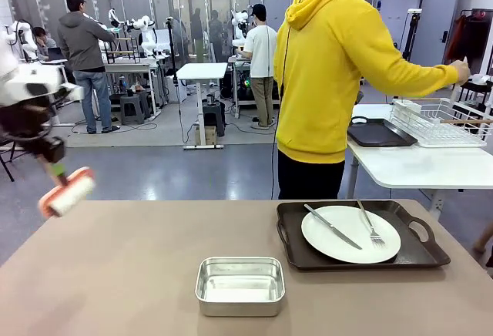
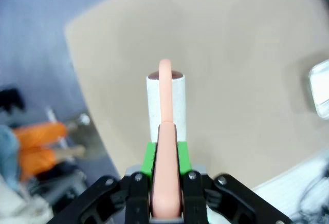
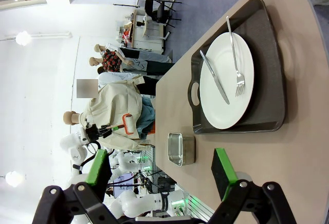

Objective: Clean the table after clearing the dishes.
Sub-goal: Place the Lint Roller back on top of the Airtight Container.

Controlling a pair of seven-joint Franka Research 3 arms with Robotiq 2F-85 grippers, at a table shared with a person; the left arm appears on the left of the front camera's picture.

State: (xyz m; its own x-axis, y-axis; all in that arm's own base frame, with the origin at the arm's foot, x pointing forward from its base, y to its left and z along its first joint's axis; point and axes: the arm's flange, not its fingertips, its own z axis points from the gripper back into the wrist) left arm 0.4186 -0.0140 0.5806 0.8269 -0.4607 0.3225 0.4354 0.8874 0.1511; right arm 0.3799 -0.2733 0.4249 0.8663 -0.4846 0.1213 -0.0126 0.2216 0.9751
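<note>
A white plate [image 1: 350, 233] with a knife [image 1: 331, 226] and a fork [image 1: 370, 224] lies on a dark handled tray [image 1: 420, 255] at the right of the taupe table [image 1: 115, 274]. My left gripper [image 1: 55, 168] hangs above the table's far left corner, shut on the salmon handle of a white cleaning roller [image 1: 71, 193]. In the left wrist view the roller [image 2: 165, 100] points out over the bare table [image 2: 231, 54] from between the green pads of the left gripper [image 2: 165, 154]. My right gripper [image 3: 162, 170] is open above the table's near edge, facing the plate [image 3: 226, 80] and tray [image 3: 267, 54].
A small square steel pan [image 1: 240, 284] sits near the front middle. A person in a yellow hoodie [image 1: 331, 66] stands at the far edge, turned toward a white side table [image 1: 400, 168] holding a wire rack [image 1: 439, 122] and another dark tray [image 1: 377, 132].
</note>
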